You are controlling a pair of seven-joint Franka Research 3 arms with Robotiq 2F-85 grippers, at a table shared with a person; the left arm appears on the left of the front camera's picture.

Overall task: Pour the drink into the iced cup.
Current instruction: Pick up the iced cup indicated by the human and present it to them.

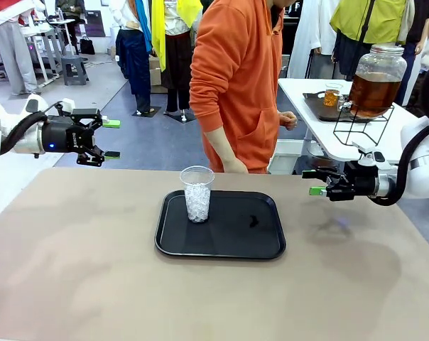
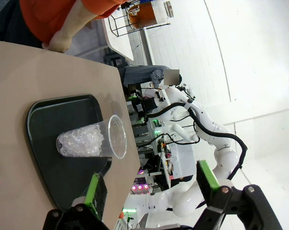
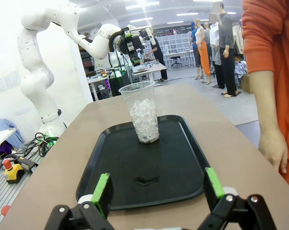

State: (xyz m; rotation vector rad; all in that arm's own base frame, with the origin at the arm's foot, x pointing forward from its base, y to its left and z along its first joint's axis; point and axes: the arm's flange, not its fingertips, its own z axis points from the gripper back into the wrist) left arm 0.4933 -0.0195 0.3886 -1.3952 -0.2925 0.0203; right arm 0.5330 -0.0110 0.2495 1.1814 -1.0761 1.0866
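Note:
The iced cup [image 1: 197,193] is a clear plastic cup partly filled with white ice, upright on the left part of a black tray [image 1: 264,241]. It also shows in the left wrist view [image 2: 92,141] and in the right wrist view [image 3: 143,112]. Amber drink fills a small glass [image 1: 332,95] and a large glass jar [image 1: 376,84] on a white side table behind. My left gripper [image 1: 111,138] hovers open to the left of the tray, its green pads [image 2: 94,188] apart and empty. My right gripper [image 1: 315,182] hangs open to the right of the tray, nothing between its fingertips [image 3: 103,186].
A person in an orange hoodie stands at the table's far edge, one hand [image 1: 234,167] resting just behind the cup. A small dark mark [image 1: 252,222] lies on the tray. The brown tabletop [image 1: 72,270] stretches bare around the tray.

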